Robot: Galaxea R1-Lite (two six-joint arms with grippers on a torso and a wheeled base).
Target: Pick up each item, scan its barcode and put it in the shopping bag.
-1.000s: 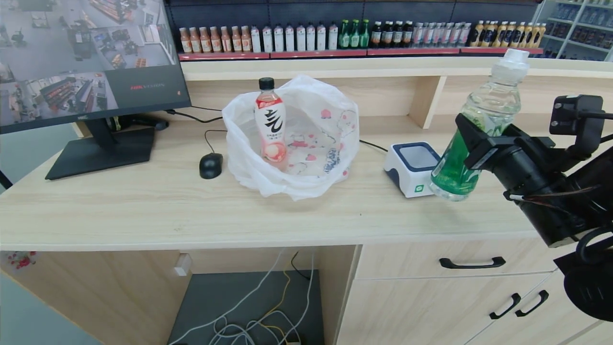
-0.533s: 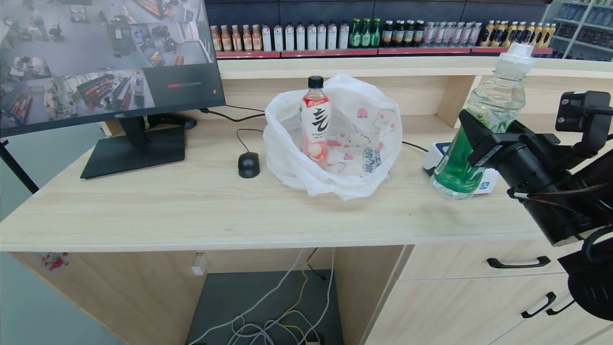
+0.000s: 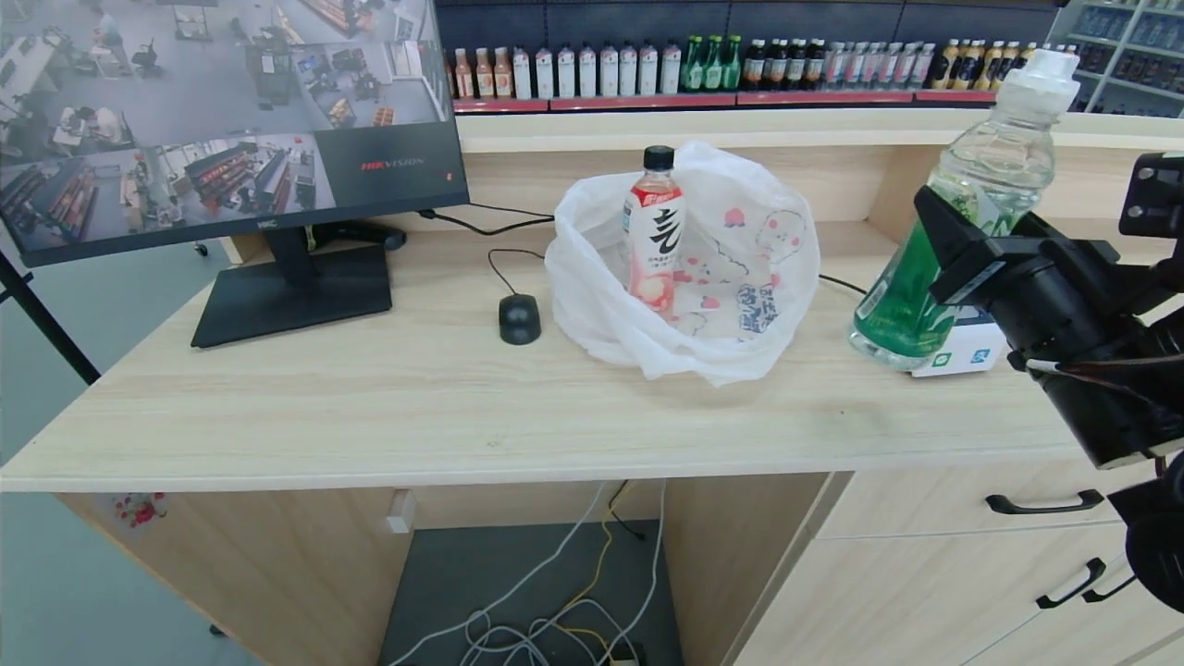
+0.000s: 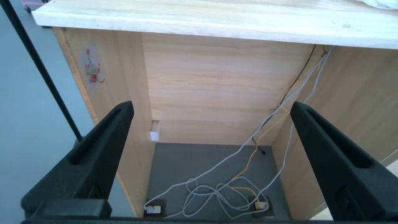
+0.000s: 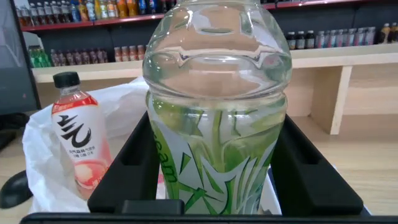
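- Two grippers to report to you: the right gripper (image 3: pixel 930 245) is clamped around the middle of a clear water bottle with a green label (image 3: pixel 994 171), one dark finger on each side of it.
- You see that bottle held off the wooden counter (image 3: pixel 416 398), tilted so its white cap leans away from the robot and to the right, its base low and near the counter top.
- Your barcode scanner (image 3: pixel 967 347), a small white box, sits on the counter right behind the bottle's base, partly hidden by it.
- The white plastic shopping bag (image 3: pixel 592 277) with pink prints stands open on the counter, left of the held bottle and apart from it.
- One peach drink bottle with a black cap (image 3: pixel 655 231) stands upright inside the bag.
- A black wired mouse (image 3: pixel 519 318) lies just left of the bag, and a monitor (image 3: pixel 213 111) on a black stand sits farther left.
- Your left gripper (image 4: pixel 211 107) has its fingers spread wide with nothing between them; it is held in front of the counter, a little above its top, facing the open recess where loose cables (image 4: pixel 230 186) lie.
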